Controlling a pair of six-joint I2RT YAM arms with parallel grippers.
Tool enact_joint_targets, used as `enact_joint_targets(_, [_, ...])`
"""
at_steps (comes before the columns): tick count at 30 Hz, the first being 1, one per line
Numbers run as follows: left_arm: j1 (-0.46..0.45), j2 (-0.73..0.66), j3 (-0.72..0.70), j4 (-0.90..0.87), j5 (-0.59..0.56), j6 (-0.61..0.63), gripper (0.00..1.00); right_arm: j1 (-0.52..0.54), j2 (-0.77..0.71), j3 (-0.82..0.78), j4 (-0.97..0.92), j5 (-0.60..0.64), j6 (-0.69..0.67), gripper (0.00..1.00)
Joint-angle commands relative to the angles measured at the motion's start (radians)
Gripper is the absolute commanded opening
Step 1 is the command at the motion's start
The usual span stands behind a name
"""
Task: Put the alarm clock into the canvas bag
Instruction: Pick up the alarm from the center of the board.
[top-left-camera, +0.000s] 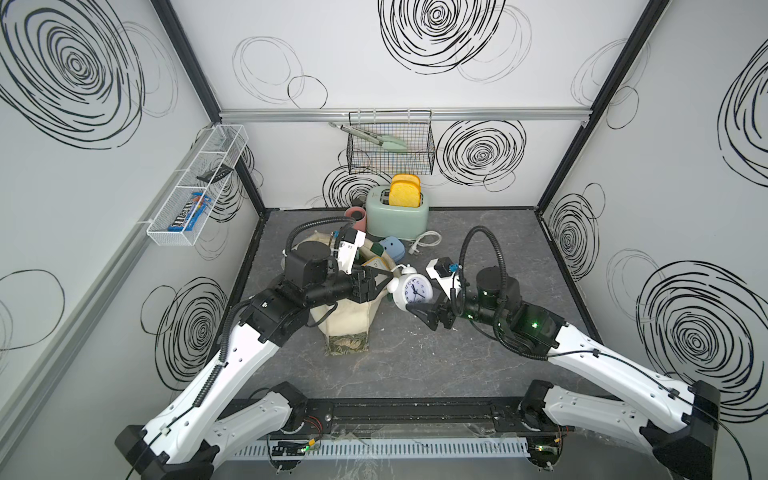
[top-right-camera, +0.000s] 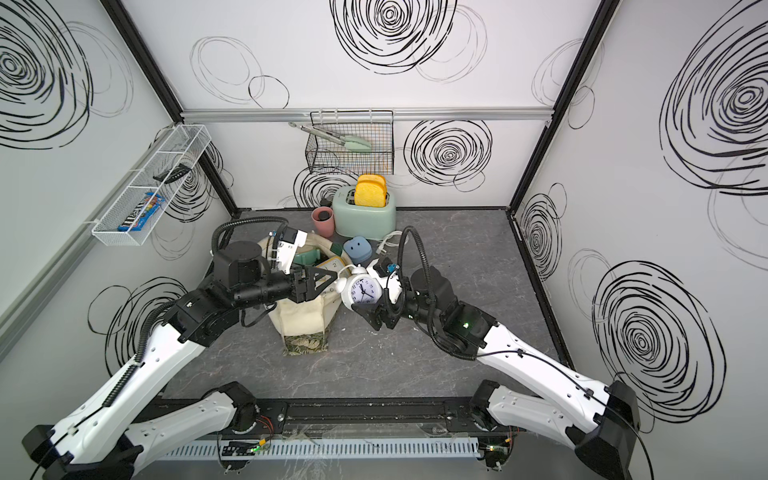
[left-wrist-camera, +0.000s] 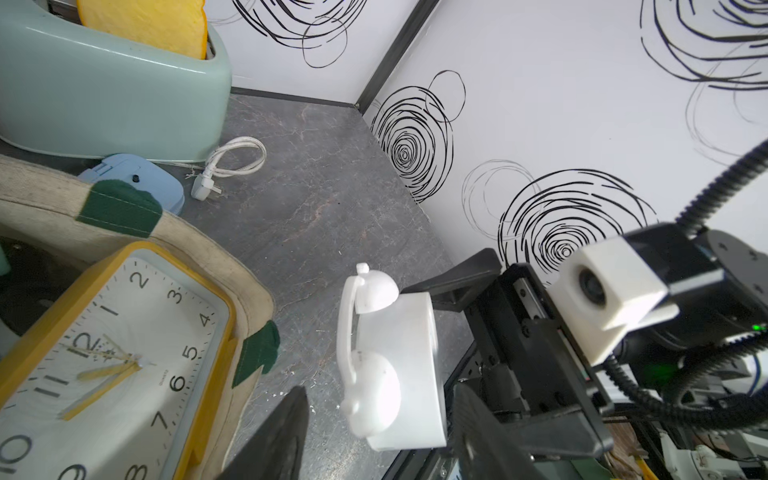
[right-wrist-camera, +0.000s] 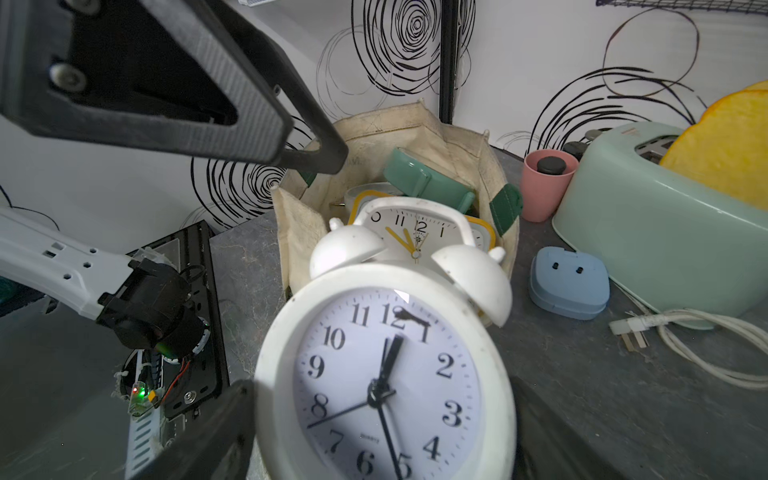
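Right gripper (top-left-camera: 423, 302) pinches white alarm clock (top-left-camera: 415, 293), at 3 o'clock of canvas bag (top-left-camera: 349, 320). Left gripper (top-left-camera: 384, 281) near bag rim, jaws apart.

The worktop (top-left-camera: 415, 365) is a dark grey, marble-veined slab, walled on its left, far and right sides. The canvas bag (top-left-camera: 349, 320) stands on its left half, mouth open upward, with its leafy green base toward the near side. At the far edge, about the middle, sits a mint-green toaster (top-left-camera: 397, 216), with a pink cup (top-left-camera: 357, 218) just beside it on the left. Just near of the toaster lie a small blue rounded case (top-left-camera: 392, 246) and, to its right, a coiled white cable (top-left-camera: 424, 241) with its plug.
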Motion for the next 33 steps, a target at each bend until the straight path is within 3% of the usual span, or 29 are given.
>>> enact_joint_targets(1, [-0.006, 0.024, 0.039, 0.0, -0.045, -0.005, 0.54, 0.02, -0.03, 0.031, 0.064, -0.001, -0.047, 0.54])
enact_joint_targets(10, [-0.013, 0.077, 0.04, 0.022, -0.033, -0.042, 0.42, 0.046, -0.039, 0.021, 0.071, 0.015, -0.058, 0.53])
enact_joint_targets(20, [-0.014, 0.103, 0.0, 0.076, 0.064, -0.095, 0.25, 0.049, -0.045, 0.014, 0.083, 0.029, -0.064, 0.53])
enact_joint_targets(27, [0.001, 0.081, -0.018, 0.103, 0.074, -0.151, 0.0, 0.049, -0.034, 0.02, 0.089, 0.024, -0.074, 0.53])
enact_joint_targets(28, [0.006, 0.071, -0.018, 0.112, 0.068, -0.163, 0.0, 0.05, -0.031, 0.02, 0.092, 0.024, -0.074, 0.56])
enact_joint_targets(30, [0.019, 0.04, -0.011, 0.125, 0.024, -0.179, 0.0, 0.049, -0.02, 0.021, 0.105, 0.026, -0.064, 0.8])
enact_joint_targets(32, [0.021, 0.004, 0.02, 0.09, -0.081, -0.159, 0.0, 0.048, 0.0, 0.022, 0.118, 0.049, -0.039, 0.99])
enact_joint_targets(33, [0.024, -0.019, 0.038, 0.06, -0.158, -0.144, 0.0, 0.045, 0.014, 0.024, 0.124, 0.078, -0.012, 0.98])
